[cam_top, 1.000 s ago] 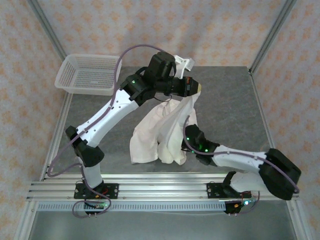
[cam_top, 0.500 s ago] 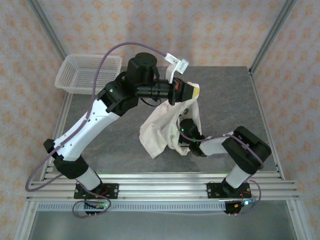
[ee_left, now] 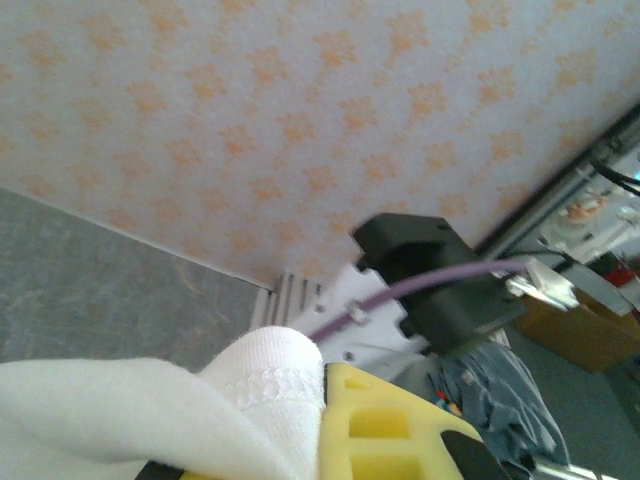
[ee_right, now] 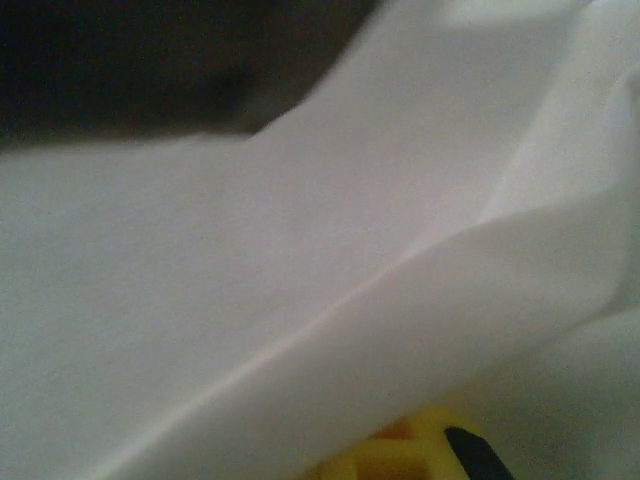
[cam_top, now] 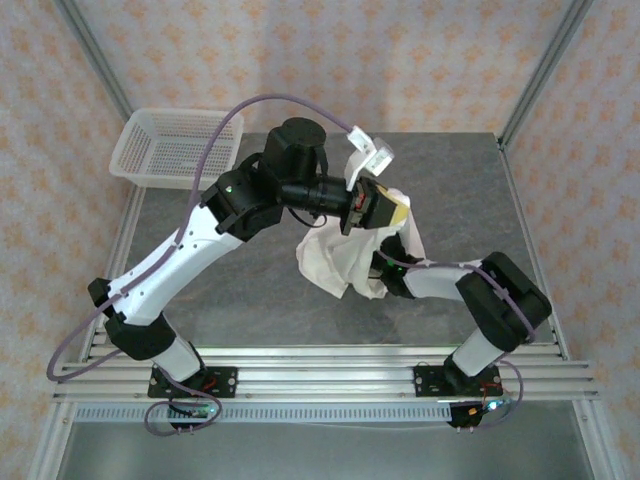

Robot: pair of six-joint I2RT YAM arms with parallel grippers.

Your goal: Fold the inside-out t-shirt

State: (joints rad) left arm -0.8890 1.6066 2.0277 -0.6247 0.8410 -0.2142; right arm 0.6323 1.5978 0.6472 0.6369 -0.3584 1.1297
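Right of frame centre, the right gripper (ee_right: 400, 455) is closed in the lower folds of the bunched, hanging inside-out t-shirt (cam_top: 335, 258). Above it, the left gripper (cam_top: 390, 208) pinches the shirt's top edge. The white mesh basket (cam_top: 150, 172) sits upper left.

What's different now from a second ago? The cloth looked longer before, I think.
The t-shirt, which hung long with its hem on the table, has bunched into a short bundle. The left end effector came nearer the arms' bases, and the right arm folded, its elbow swinging inward. Unchanged: the left end effector and the right end effector stay shut on the cloth, and the mesh basket has not moved.
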